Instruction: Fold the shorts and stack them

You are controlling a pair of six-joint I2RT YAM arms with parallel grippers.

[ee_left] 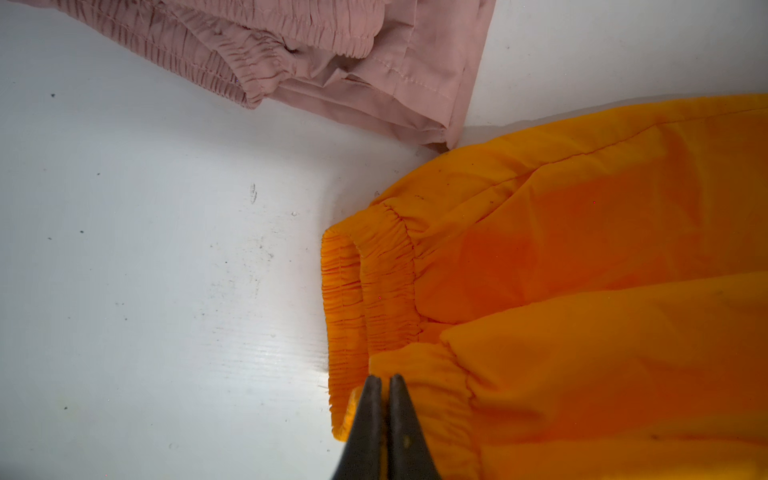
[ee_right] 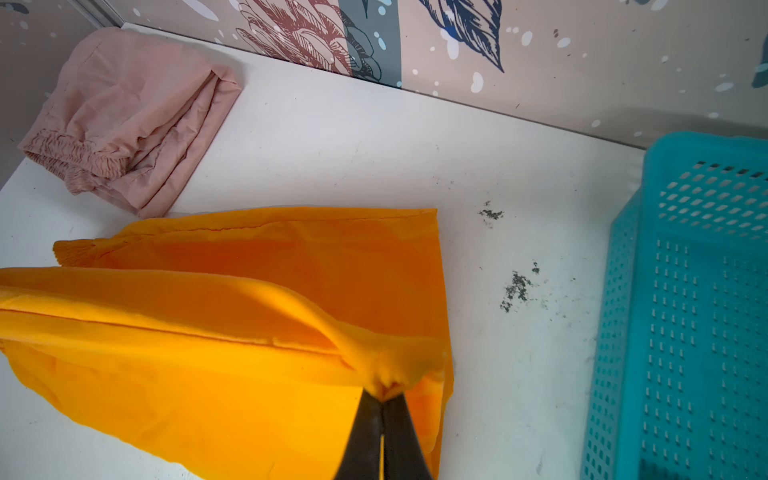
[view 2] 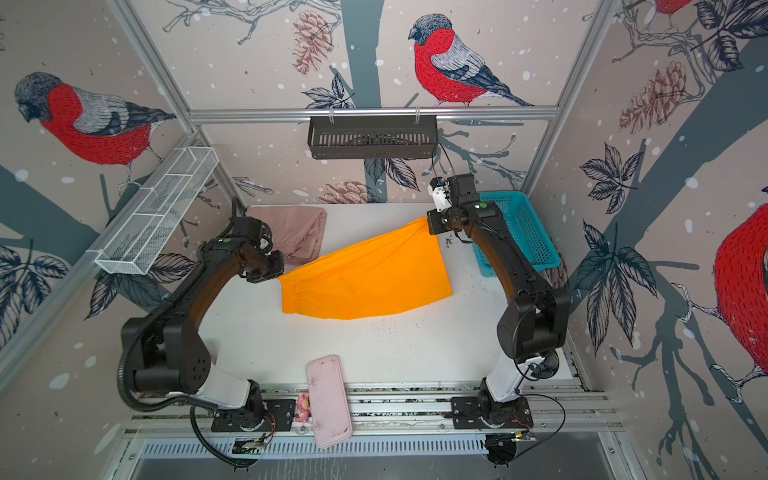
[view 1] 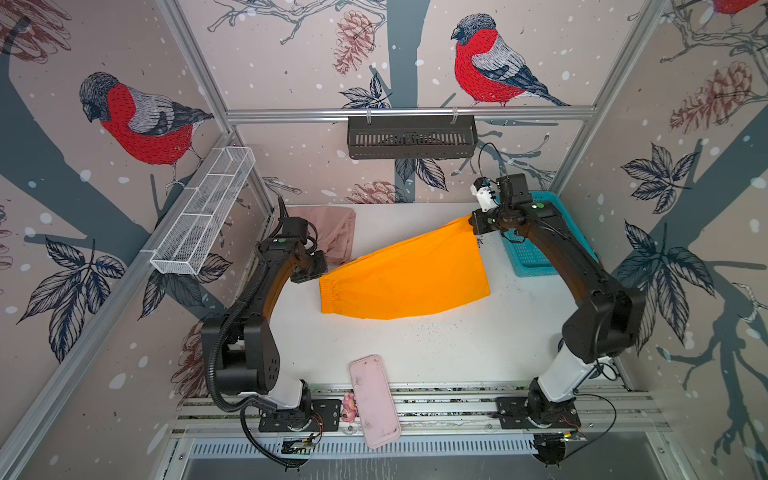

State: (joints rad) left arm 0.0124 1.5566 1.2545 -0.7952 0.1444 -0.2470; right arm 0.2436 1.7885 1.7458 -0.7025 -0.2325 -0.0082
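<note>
**Q:** Where are the shorts?

**A:** The orange shorts [view 1: 403, 274] lie mid-way across the white bench [view 1: 415, 349], waistband to the left, leg hems to the right. The pink shorts [view 1: 332, 228] sit folded in a compact bundle at the far left corner, just beside the orange waist end. I cannot tell whether the two touch.

**Q:** What are the hands doing?

**A:** Both are pinched tight on the orange cloth. The left hand [ee_left: 385, 378] nips one corner of the gathered elastic waistband. The right hand [ee_right: 384, 395] nips a bunched corner of the leg hem at the opposite end, near the teal mesh basket [view 1: 536, 257].

**Q:** Why hold it that way?

**A:** It reads as a fold under way. Gripping both ends of one long edge draws that edge taut and raised while the rest of the cloth rests on the bench. The lifted layer can then be carried across evenly, without sagging or twisting.

**Q:** And the pink pair's spot?

**A:** Probably the base of the stack. It is folded, clear of the working space, yet close enough for the orange pair to go on top.

**Q:** Anything else?

**A:** A rigid pink tray [view 1: 374, 399] lies across the near edge, well apart from the cloth.
</note>
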